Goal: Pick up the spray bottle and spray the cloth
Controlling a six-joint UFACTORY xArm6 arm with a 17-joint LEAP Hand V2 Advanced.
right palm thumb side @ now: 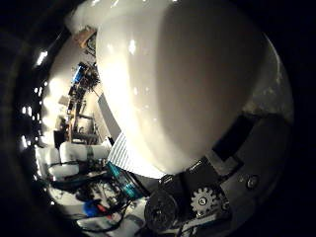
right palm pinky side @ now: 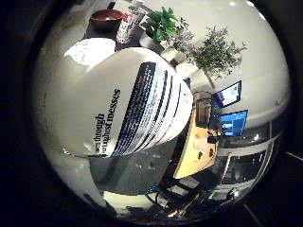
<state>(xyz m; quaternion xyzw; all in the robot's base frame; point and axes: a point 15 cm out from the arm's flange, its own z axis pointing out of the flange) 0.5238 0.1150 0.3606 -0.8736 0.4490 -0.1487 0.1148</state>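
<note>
The large white plastic spray bottle (right palm pinky side: 128,104) with a dark blue printed label fills much of the little-finger-side view, so it lies close against the palm. Its wall is smooth, rounded and glossy. Beyond it, on the dark surface (right palm pinky side: 102,32), stand a brown round bowl (right palm pinky side: 106,19), a slim red-and-white printed can (right palm pinky side: 129,23) and a leafy green plant in a white pot (right palm pinky side: 158,27), with a wispier grey-green plant (right palm pinky side: 215,49) further along. A pale patch (right palm pinky side: 90,49) beside the bottle could be the cloth, though that cannot be told for sure.

In the thumb-side view the bottle's curved white body swells across most of the picture, shiny with small light spots, and the right hand (right palm thumb side: 197,197), of black and geared parts, sits just beside it at the edge. How far the fingers are curled, or whether they have hold of the bottle, cannot be told.

As a judgement, the pick-up looks under way or done, with the bottle at the palm; spraying the cloth appears left to do.
</note>
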